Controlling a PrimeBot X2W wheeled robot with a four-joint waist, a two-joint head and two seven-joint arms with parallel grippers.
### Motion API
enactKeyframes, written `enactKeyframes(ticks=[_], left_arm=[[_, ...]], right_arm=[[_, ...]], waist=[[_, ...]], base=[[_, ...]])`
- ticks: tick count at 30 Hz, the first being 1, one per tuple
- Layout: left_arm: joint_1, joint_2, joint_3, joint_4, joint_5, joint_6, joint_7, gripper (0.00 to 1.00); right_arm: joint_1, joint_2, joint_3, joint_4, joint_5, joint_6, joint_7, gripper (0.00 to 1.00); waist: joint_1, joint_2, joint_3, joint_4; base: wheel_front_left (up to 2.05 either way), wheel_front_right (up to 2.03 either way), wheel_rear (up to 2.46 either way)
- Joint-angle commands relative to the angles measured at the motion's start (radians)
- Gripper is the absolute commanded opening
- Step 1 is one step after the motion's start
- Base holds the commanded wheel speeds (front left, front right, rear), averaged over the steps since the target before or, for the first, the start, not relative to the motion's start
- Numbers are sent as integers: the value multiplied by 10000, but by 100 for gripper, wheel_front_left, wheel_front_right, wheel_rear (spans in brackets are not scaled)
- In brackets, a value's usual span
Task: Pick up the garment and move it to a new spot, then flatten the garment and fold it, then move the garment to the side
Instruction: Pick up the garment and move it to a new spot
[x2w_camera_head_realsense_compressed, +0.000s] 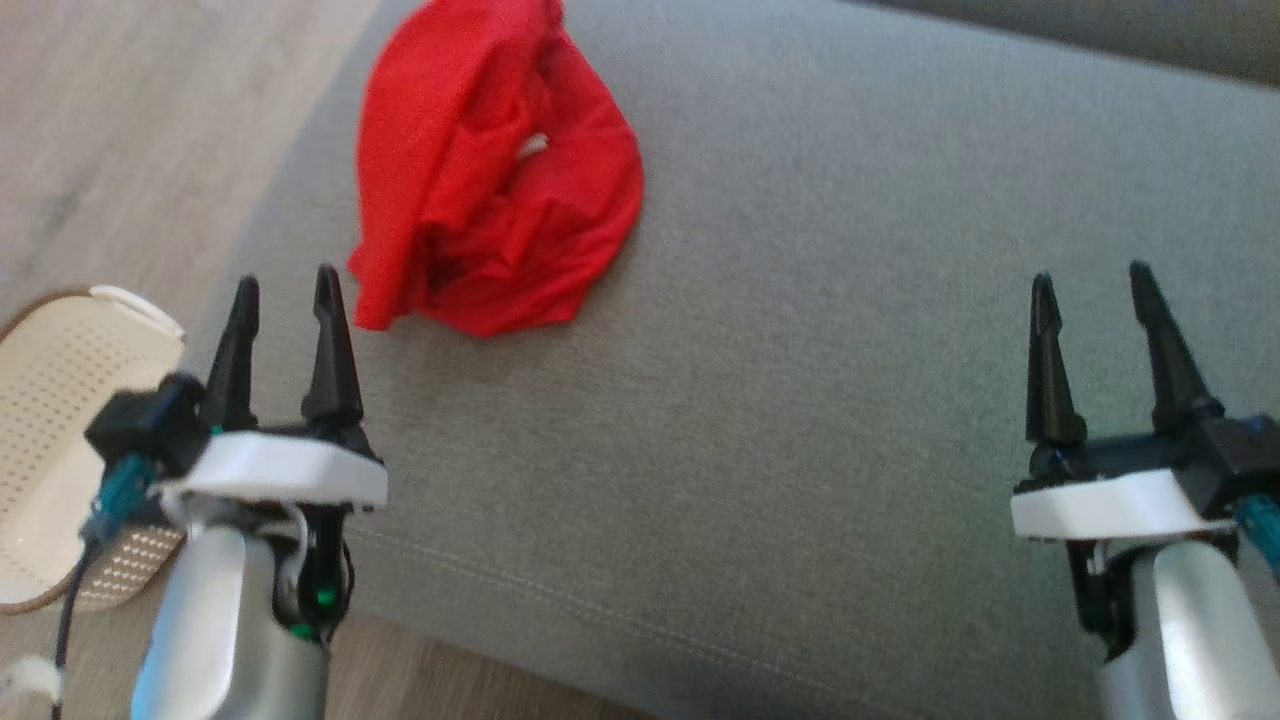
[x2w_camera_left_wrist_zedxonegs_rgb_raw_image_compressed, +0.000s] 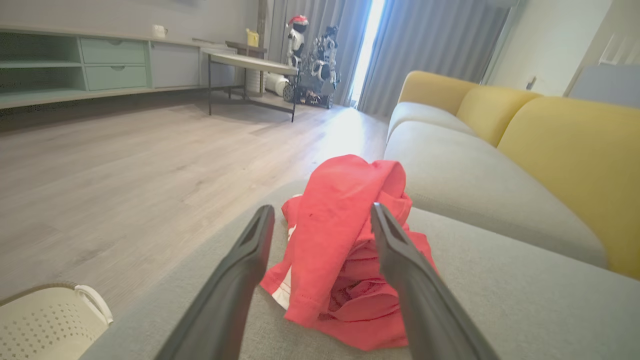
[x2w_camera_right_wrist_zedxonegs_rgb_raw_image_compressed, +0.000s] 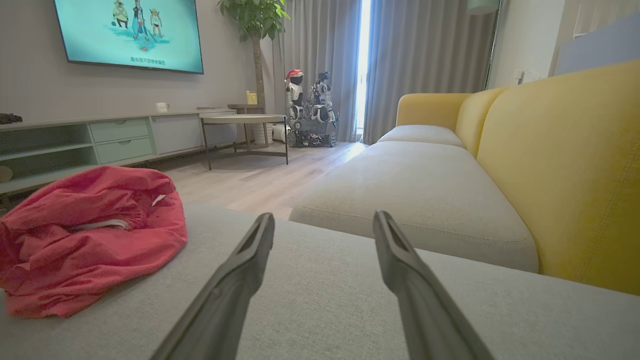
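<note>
Home living rm. Grey-cushioned sofa (x2w_camera_right_wrist_zedxonegs_rgb_raw_image_compressed: 425, 185) w/ yellow backrests, wall-mounted TV (x2w_camera_right_wrist_zedxonegs_rgb_raw_image_compressed: 130, 32) showing a cartoon, low cabinet (x2w_camera_right_wrist_zedxonegs_rgb_raw_image_compressed: 120, 137) w/ drawers below it, floor-length curtains (x2w_camera_right_wrist_zedxonegs_rgb_raw_image_compressed: 320, 60), tall indoor plant (x2w_camera_right_wrist_zedxonegs_rgb_raw_image_compressed: 255, 20), wood-look floor (x2w_camera_left_wrist_zedxonegs_rgb_raw_image_compressed: 125, 165), perforated cream basket (x2w_camera_head_realsense_compressed: 60, 400) on floor by sofa.

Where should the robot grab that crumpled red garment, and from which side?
Probably the raised fold of the red garment, approached from its near side by the open left claw facing it. That ridge stands proud of the grey cushion, so the claw can close around it.

Red garment (x2w_camera_head_realsense_compressed: 480, 200) crumpled — on cushion (x2w_camera_head_realsense_compressed: 850, 350).
</note>
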Motion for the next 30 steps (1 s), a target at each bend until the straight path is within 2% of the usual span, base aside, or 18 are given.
enactKeyframes(ticks=[1,8,16,24,26,30], left_arm=[[-916,273,464,194,44,-171,-61,100],[-2493,751,462,1488,32,-411,-21,100],[-3925,1191,728,2755,-515,-599,427,100],[-4786,1629,774,3936,-385,-239,795,100],[-4919,1656,837,4109,-487,-259,758,0],[-4989,1658,978,3924,-647,-341,338,0]], right_arm=[[-508,-70,96,-582,-418,75,8,100],[-782,-83,-387,-1317,-778,75,231,100],[-765,-100,-395,-1625,-897,75,274,100],[-770,-85,-317,-1630,-900,75,184,100],[-798,-83,-302,-1592,-892,75,161,100],[-797,-77,-307,-1416,-866,75,100,100]], waist=[[-1,0,896,-550],[-1,0,1791,-996],[-1,0,2239,-1504],[-1,0,2463,-1752],[-1,0,2462,-1801],[-1,0,2304,-1863]], base=[[0,0,0],[0,0,0],[0,0,0],[0,0,0],[0,0,0],[0,0,0]])
